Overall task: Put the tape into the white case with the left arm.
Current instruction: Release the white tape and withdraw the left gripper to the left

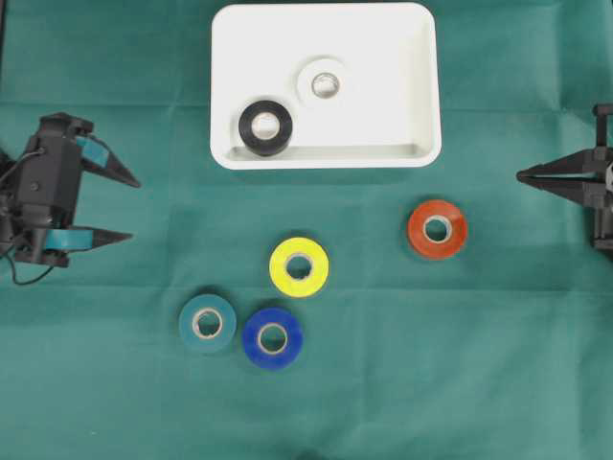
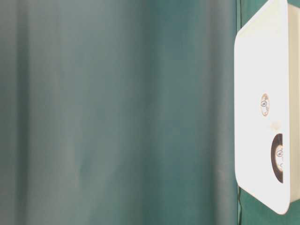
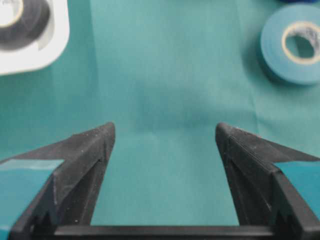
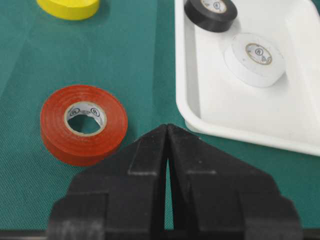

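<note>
Fingers of the left gripper (image 1: 132, 209) stand apart, holding nothing, left of the teal tape roll (image 1: 207, 324); right gripper (image 1: 522, 176) is pinched together; black roll (image 1: 265, 126) lies in the white case (image 1: 383, 38).

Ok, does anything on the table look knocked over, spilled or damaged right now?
Nothing stands out. The black roll and white roll lie flat in the white case; the yellow, red, teal and blue rolls lie flat on the green cloth.

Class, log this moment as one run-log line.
left pincer: open, empty | right pincer: shut | white case: black tape, white tape | cloth: four rolls
</note>
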### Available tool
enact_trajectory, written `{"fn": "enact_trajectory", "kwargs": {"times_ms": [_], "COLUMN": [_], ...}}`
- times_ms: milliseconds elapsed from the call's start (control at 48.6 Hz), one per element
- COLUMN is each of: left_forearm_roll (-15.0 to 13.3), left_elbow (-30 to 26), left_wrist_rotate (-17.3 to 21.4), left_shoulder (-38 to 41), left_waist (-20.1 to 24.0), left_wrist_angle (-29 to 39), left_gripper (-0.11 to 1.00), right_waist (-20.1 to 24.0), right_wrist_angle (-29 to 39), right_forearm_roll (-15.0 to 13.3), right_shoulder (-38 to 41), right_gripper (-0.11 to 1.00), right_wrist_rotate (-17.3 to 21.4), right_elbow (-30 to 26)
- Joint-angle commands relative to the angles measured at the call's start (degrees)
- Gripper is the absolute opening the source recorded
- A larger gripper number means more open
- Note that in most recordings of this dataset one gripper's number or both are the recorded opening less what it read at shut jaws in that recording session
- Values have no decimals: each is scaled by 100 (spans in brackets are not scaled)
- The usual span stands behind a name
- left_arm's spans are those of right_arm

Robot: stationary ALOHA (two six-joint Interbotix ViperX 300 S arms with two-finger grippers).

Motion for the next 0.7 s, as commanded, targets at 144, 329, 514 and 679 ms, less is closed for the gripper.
{"fn": "enact_trajectory", "kwargs": {"times_ms": [144,329,514,679], "left_forearm_roll": [-18,-9,-9,-18], "left_elbow": [26,0,-149,-334], "left_wrist_rotate": [18,26,26,26], "left_shoulder": [-158,-9,325,694], "left_waist": [-26,-44,-211,-352], "left_wrist_angle": [0,-9,-105,-185], "left_gripper": [80,80,80,80], "right_waist": [-9,-9,-9,-9], "right_wrist_angle": [-35,-44,-35,-35], "right_forearm_roll": [-9,-9,-9,-9], "right_shoulder": [26,26,26,26], "right_gripper": [-9,-9,-9,-9], "right_wrist_rotate": [18,18,18,18], "right_elbow": [-62,-62,-62,-62]}}
